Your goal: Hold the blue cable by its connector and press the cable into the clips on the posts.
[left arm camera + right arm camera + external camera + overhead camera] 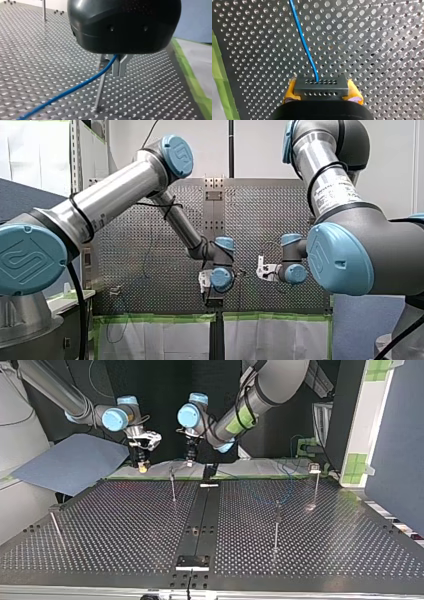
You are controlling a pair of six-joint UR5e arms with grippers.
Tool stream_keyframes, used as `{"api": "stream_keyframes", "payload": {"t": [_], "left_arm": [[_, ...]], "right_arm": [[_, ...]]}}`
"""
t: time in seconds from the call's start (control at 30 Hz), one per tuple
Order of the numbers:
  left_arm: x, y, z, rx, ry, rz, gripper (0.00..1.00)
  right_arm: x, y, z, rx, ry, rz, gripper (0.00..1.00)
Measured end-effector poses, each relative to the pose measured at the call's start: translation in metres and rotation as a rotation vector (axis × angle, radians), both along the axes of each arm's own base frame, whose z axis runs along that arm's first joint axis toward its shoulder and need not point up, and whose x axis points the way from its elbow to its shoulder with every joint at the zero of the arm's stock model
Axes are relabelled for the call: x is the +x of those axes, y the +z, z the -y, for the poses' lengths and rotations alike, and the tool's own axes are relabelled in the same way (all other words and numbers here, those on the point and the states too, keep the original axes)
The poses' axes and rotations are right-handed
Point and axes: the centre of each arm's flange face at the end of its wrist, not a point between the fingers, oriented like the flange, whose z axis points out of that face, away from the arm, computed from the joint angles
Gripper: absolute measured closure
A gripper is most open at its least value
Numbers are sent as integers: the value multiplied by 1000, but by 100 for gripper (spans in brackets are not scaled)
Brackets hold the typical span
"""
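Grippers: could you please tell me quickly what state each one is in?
Left gripper: closed around the cable.
Right gripper: closed on the connector.

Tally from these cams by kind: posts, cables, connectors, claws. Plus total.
Posts: 4
Blue cable: 1
Connector: 1
Claws: 2 (left claw, right claw)
Total: 8
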Motion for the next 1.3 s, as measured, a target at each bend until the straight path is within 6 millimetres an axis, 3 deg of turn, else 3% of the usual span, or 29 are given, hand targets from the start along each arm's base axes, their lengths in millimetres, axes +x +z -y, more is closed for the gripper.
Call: {"api": "stream_keyframes", "payload": {"t": [0.13,0.77,0.93,1.3], "left_arm": [[5,-9,6,-4,3,-10,100],[23,6,23,-60,-6,19,100],[28,-4,29,-57,-16,2,100],[42,0,33,-80,-21,4,100]], "right_arm": [[-2,0,1,7,-4,-1,100],[-8,11,24,-7,-13,24,100],[-13,14,32,-7,-23,30,100],[-24,5,45,4,-36,34,100]]}}
